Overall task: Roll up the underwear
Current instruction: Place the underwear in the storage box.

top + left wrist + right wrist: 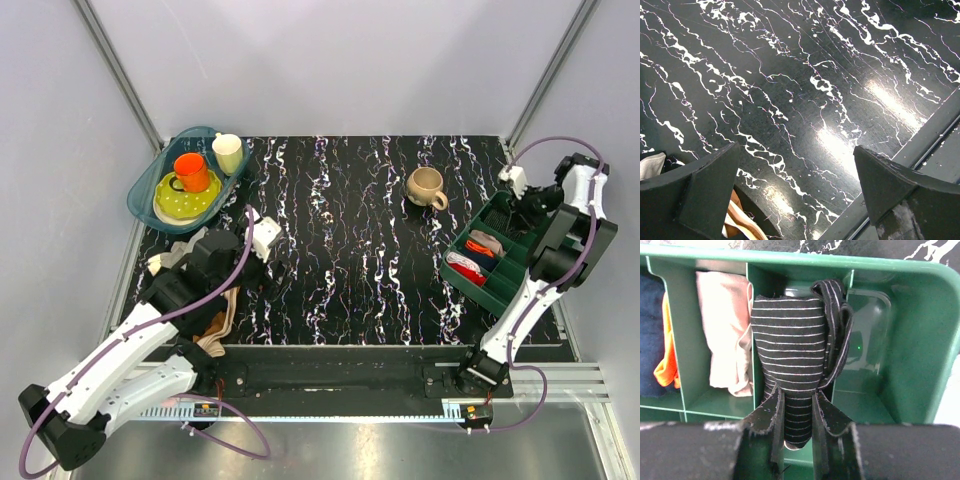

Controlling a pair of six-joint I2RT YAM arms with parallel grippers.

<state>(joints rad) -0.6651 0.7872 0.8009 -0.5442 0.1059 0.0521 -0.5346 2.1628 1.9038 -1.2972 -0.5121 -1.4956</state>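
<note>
- Black marble-look table, both arms bolted at the near edge.
- Left gripper sits over bare tabletop, jaws wide with nothing in them, beige clothes just beside it.
- Right gripper pinches the bunched striped underwear at the green tray, probably inside a compartment.
- Tan mug further back.

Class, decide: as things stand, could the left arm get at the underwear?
Probably not: the underwear sits clamped in the right gripper at the green tray, across the table from the left gripper.
</note>
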